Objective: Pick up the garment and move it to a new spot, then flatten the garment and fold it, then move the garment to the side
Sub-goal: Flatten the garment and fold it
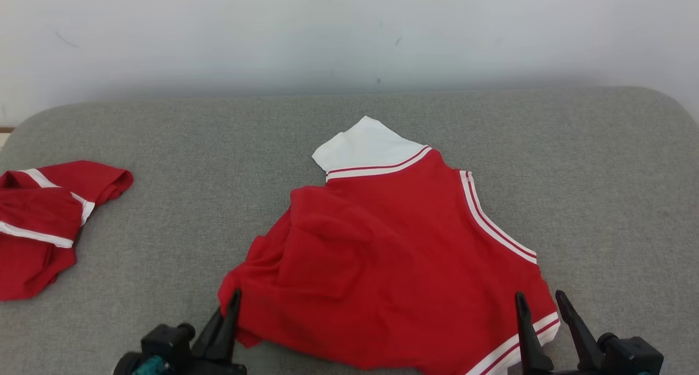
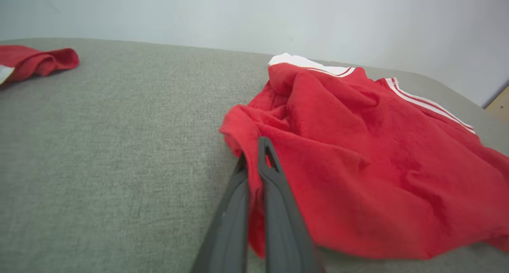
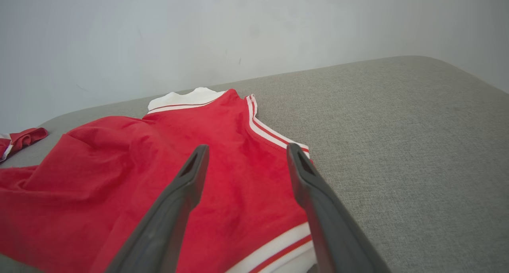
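Note:
A red garment (image 1: 393, 255) with white-and-red trim and a white collar lies partly rumpled on the grey cushion, its left side bunched up. My left gripper (image 1: 234, 301) is at the garment's near left edge, and the left wrist view shows this gripper (image 2: 254, 153) shut on a fold of the red garment (image 2: 377, 165). My right gripper (image 1: 541, 303) stands open over the near right hem. In the right wrist view its fingers (image 3: 195, 173) straddle the garment (image 3: 238, 153) above the striped hem without pinching it.
A second red garment (image 1: 41, 222) with white stripes lies crumpled at the cushion's left edge, also seen as a red heap (image 2: 35, 62). The grey cushion (image 1: 600, 189) ends at a pale wall behind. Bare cushion lies right of the garment.

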